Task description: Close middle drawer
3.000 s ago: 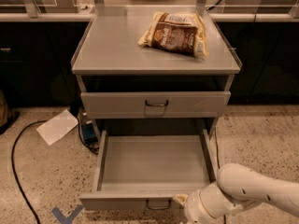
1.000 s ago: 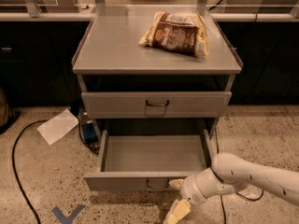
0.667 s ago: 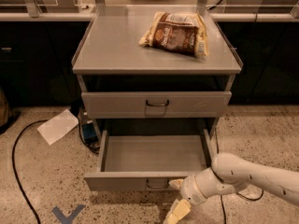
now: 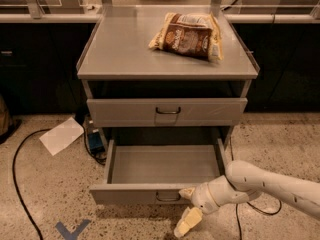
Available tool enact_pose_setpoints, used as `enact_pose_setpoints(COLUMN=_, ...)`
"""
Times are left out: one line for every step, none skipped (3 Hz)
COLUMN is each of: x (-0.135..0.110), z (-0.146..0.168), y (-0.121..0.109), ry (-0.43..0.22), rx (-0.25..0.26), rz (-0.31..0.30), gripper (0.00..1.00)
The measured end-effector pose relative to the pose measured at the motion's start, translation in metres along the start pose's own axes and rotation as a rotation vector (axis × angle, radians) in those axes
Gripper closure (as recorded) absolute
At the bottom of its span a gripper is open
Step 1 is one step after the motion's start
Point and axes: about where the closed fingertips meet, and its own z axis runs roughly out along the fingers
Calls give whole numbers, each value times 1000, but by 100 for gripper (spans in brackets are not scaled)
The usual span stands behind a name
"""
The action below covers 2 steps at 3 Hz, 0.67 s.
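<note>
Drawer front moved inward versus three seconds ago; middle drawer (image 4: 150, 166) remains about half extended below shut top drawer (image 4: 167, 111). At front panel, right of pull (image 4: 168, 197), gripper (image 4: 181, 211) positioned, fingers spread wide, nothing held. Risk: off-centre push judged likely to skew drawer and jam rails; upper finger (image 4: 186, 191) may slip under panel bottom edge.

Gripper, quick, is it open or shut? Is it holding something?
Gripper: jaws open, holding nothing, low at the front panel of the pulled-out middle drawer, just right of its pull.
</note>
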Motion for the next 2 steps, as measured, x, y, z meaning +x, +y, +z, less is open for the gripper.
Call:
enact_pose_setpoints(x=-1, z=-1, y=0, ry=-1, rx=0, rz=0, gripper=0)
enact_pose_setpoints(x=-19, z=-18, y=-27, ry=-23, rx=67, rz=-11, gripper=0)
